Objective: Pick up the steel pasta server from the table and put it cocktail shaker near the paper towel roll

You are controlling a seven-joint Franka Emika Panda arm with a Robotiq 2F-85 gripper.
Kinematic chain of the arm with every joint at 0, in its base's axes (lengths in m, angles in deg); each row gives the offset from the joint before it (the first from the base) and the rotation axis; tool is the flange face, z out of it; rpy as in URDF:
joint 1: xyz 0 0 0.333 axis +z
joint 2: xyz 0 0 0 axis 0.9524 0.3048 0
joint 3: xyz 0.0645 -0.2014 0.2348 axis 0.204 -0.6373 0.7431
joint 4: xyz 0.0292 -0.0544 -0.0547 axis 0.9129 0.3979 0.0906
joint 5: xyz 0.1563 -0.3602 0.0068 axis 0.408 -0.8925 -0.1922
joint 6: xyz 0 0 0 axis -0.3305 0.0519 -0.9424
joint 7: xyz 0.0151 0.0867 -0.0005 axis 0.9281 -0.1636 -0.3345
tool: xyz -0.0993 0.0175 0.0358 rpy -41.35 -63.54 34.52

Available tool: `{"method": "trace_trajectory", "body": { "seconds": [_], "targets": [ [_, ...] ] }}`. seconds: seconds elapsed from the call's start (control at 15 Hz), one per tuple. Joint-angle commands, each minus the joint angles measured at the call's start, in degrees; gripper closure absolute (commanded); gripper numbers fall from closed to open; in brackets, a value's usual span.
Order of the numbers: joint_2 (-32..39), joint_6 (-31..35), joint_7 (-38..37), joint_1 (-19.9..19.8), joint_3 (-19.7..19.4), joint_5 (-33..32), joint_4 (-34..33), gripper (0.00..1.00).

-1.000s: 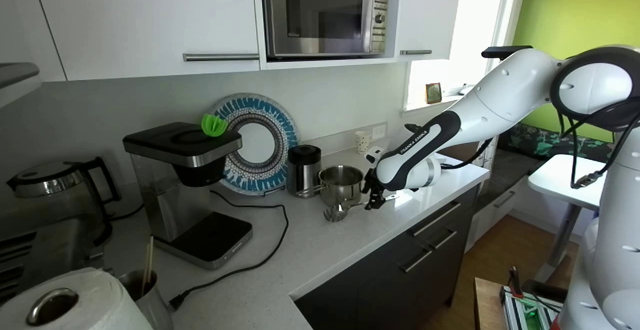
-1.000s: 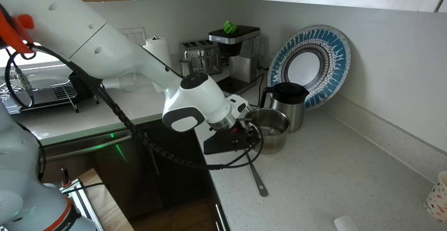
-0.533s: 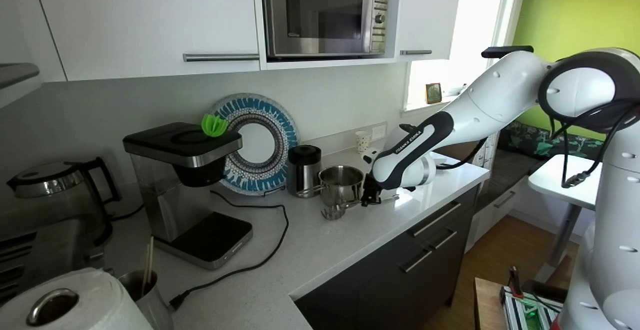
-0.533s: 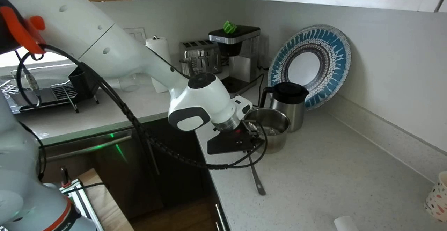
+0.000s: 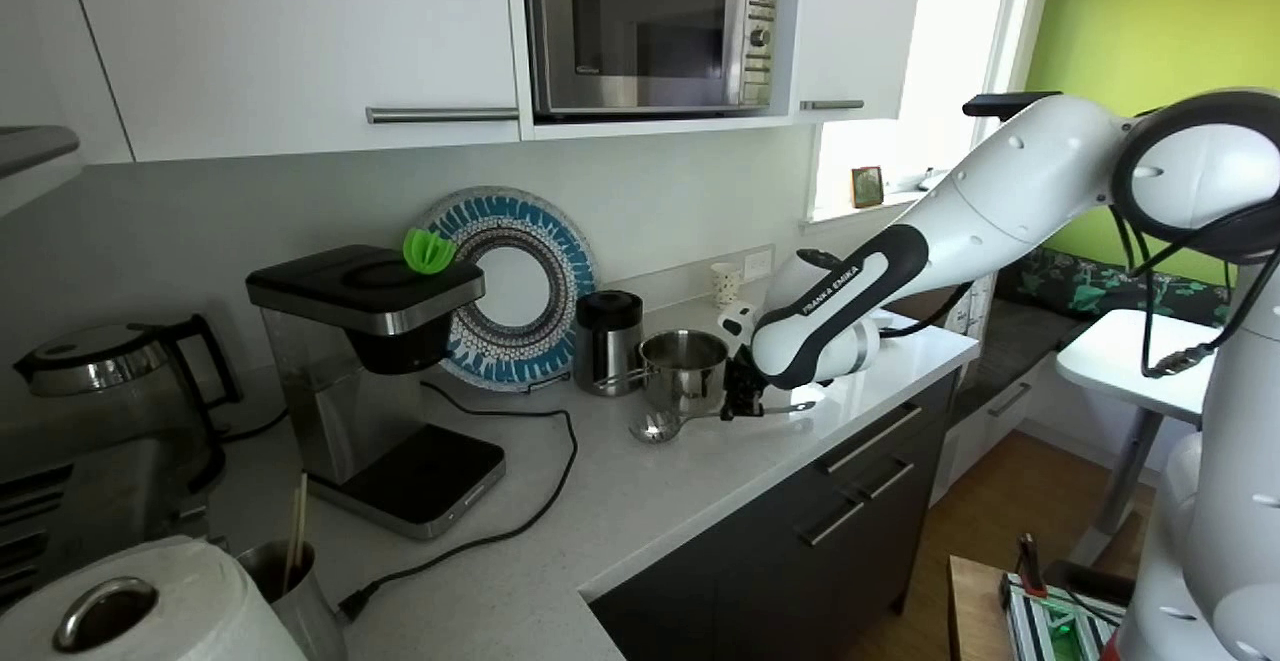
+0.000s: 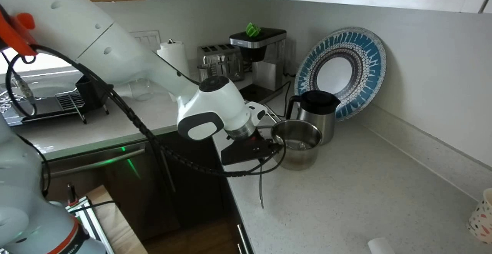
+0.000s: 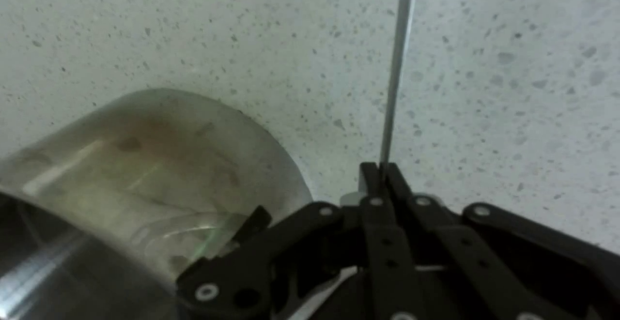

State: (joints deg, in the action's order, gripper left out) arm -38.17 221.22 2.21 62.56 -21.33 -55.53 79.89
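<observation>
The steel pasta server (image 5: 656, 428) is gripped partway along its handle (image 7: 398, 68), which shows edge-on as a thin strip in the wrist view. My gripper (image 7: 382, 171) is shut on that handle, low over the pale countertop table (image 6: 346, 192), beside a steel pot. The server's rounded head points towards the coffee maker in an exterior view; whether any part touches the counter, I cannot tell. In both exterior views a white paper towel roll (image 6: 176, 58) stands far from my gripper. Next to it is a metal cup holding thin sticks, apparently the cocktail shaker (image 5: 312, 621).
The steel pot (image 6: 298, 156) stands right next to my gripper, with a steel jug (image 6: 319, 117) behind it. Further along are a large blue-white plate (image 5: 515, 286), a coffee maker (image 5: 400, 461) with its cable, and a toaster (image 6: 226, 62). Wall cabinets (image 5: 300, 51) hang above.
My fingers have closed on the handle. The pasta server has turned so its handle is edge-on, and its tail end has swung across. The arm has pulled back slightly; the pot has shifted a little.
</observation>
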Motion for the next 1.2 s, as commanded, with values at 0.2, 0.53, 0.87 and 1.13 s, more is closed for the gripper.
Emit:
{"method": "trace_trajectory", "body": {
  "seconds": [0.2,0.53,0.87,1.13],
  "targets": [
    [-15.90,2.46,11.45,3.52,1.21,2.57,10.73,0.99],
    [-18.17,-2.64,17.46,6.06,-0.04,6.71,8.84,0.96],
    [-20.05,-3.29,18.51,6.37,-0.68,6.79,10.07,0.96],
    [-23.61,2.29,29.76,19.47,-3.97,22.18,10.11,0.99]
  ]
}}
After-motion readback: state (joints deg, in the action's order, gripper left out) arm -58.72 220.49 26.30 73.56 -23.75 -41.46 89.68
